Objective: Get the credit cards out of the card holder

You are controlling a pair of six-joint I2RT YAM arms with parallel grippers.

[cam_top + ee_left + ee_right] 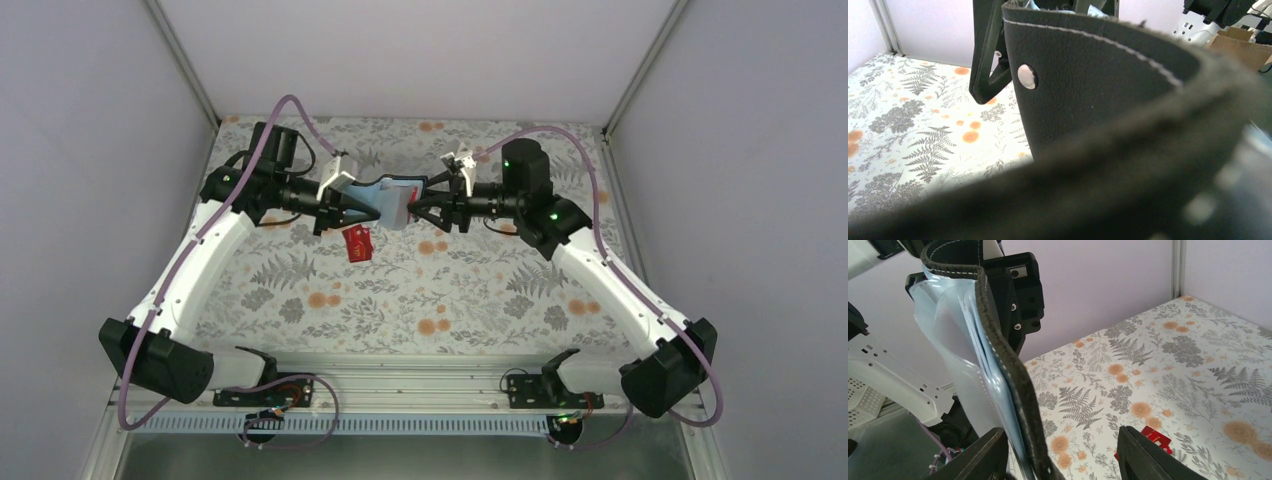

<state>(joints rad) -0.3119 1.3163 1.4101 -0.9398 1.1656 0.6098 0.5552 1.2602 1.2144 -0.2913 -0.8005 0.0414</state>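
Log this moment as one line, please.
left gripper: shut on card holder, lifted | right gripper: open at its edge | credit card: lying on table

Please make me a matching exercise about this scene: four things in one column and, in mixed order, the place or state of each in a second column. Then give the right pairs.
Column one
1. black folding card holder with light blue inner face
2. small flat red card
3. left gripper
4. right gripper

Column two
A. lies on the floral table cover
B. open, one finger on each side of the holder's edge
C. held up above the table, unfolded
D. shut on the holder

Right pairs: 1-C, 2-A, 3-D, 4-B.
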